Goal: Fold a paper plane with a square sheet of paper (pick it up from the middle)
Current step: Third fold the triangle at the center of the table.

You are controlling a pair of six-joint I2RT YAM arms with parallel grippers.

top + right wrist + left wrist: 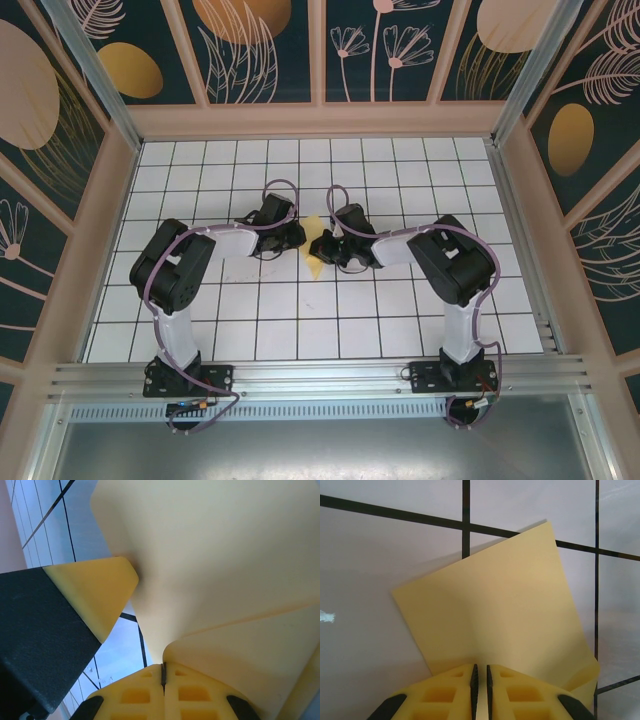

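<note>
Yellow paper (pixel 495 610) pinched by the right gripper only

Left gripper (pixel 480 677) part open at the paper and right gripper (pixel 162 672) clamping it, facing each other across it; beyond them it curves loosely over the table (pixel 400 300), equally near both

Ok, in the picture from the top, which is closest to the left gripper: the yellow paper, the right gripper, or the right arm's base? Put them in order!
1. yellow paper: just under the left gripper's part-open fingers, in the middle of the table.
2. right gripper: just to its right, shut on the same paper.
3. right arm's base: far off at the near right edge.
</note>
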